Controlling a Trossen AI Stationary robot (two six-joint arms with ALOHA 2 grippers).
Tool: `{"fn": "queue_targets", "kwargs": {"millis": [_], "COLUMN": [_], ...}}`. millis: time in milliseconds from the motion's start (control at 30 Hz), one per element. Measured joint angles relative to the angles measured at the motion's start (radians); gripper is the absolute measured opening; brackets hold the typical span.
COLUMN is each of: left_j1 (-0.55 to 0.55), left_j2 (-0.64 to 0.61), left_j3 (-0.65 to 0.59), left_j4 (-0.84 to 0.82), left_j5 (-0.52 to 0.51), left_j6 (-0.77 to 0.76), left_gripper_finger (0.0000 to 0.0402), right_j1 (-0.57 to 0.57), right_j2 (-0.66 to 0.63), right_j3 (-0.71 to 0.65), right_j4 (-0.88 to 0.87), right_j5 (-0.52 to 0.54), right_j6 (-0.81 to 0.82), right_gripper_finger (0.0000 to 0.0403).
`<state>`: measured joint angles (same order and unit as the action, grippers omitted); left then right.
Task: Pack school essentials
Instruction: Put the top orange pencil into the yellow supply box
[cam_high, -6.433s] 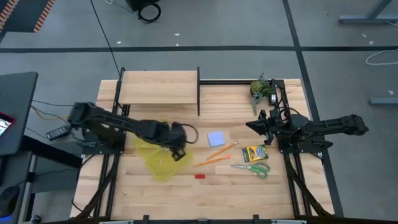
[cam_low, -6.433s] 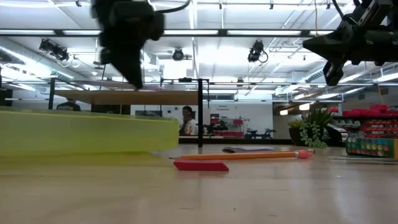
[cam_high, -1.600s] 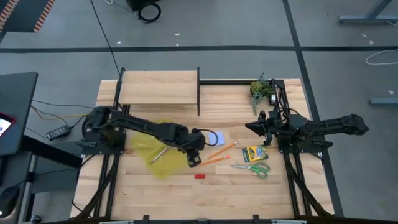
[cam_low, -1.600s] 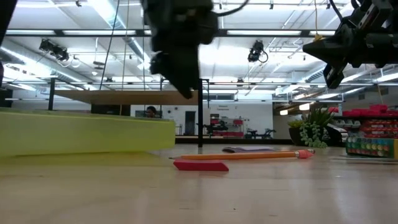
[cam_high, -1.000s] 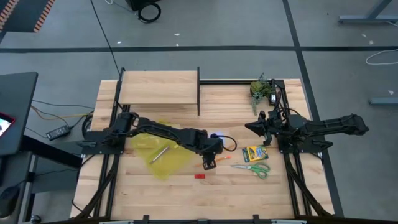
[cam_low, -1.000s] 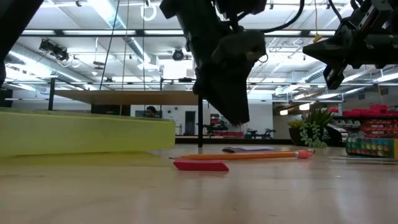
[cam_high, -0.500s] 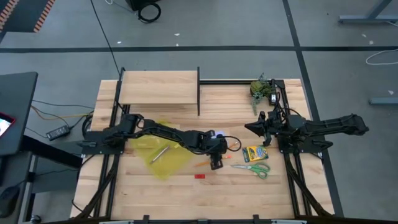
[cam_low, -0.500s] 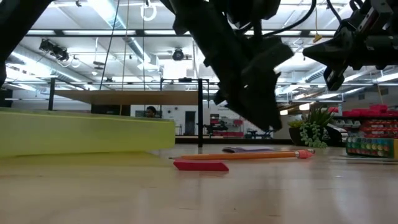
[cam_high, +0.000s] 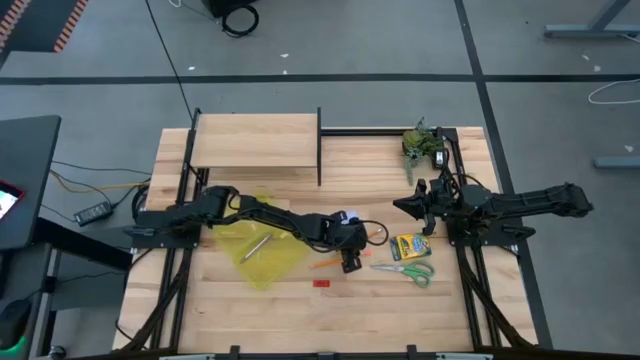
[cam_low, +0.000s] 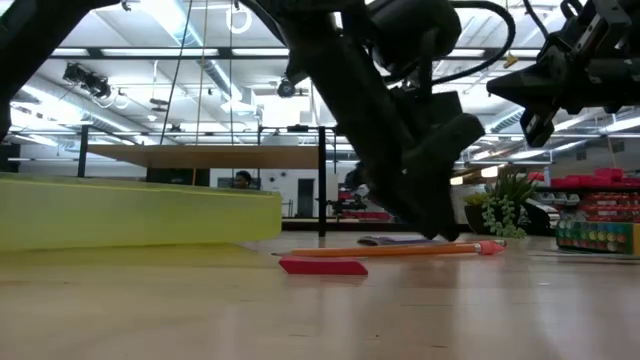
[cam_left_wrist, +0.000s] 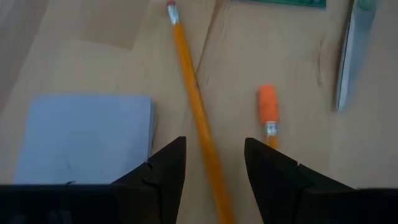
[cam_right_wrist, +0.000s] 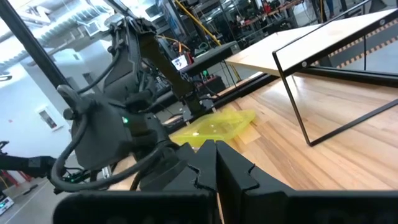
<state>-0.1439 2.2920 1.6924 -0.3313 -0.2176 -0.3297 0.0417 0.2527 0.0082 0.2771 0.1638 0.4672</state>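
A robotics lab is showing here. Fluorescent strips (cam_low: 200, 50) are lighting an open hall; cables (cam_high: 170, 50) are trailing over grey flooring (cam_high: 400, 40)

Bare wood lies between the note pad (cam_left_wrist: 84, 138) and the orange pencil (cam_left_wrist: 194, 109) beside it

Note pad (cam_high: 343, 217): mostly hidden under left arm, high view; left wrist view cuts it at 6 o'clock. Orange pencil (cam_left_wrist: 198, 118): lower end lost between the fingers (cam_left_wrist: 163, 168). Scissors (cam_left_wrist: 352, 53): only a blade shows, cut at 12 o'clock. Crayon box (cam_low: 598, 236): cut at 3 o'clock, low view.
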Motion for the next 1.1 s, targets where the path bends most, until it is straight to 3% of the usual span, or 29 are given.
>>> {"fn": "queue_targets", "kwargs": {"millis": [233,433,600,933,1100], "left_j1": [0.010,0.036,0.037,0.016,0.017], "left_j2": [0.002,0.002,0.002,0.036,0.038], "left_j3": [0.001,0.001,0.001,0.008,0.006], "left_j4": [0.007,-0.001,-0.010,-0.031,-0.028], "left_j5": [-0.006,0.014,0.017,0.021,0.023], "left_j6": [0.000,-0.052,-0.001,-0.031,-0.025], "left_gripper_finger": [0.0167,0.0132,0.0112,0.0142,0.0128], "right_j1": [0.000,0.000,0.000,0.000,0.000], "right_j2": [0.002,0.002,0.002,0.002,0.002], "right_j3": [0.000,0.000,0.000,0.000,0.000], "right_j4": [-0.003,-0.005,-0.006,-0.007,-0.010], "right_j5": [0.000,0.000,0.000,0.000,0.000], "right_j6": [0.000,0.000,0.000,0.000,0.000], "right_gripper_finger": [0.0010,0.0010,0.0010,0.0010,0.0010]}}
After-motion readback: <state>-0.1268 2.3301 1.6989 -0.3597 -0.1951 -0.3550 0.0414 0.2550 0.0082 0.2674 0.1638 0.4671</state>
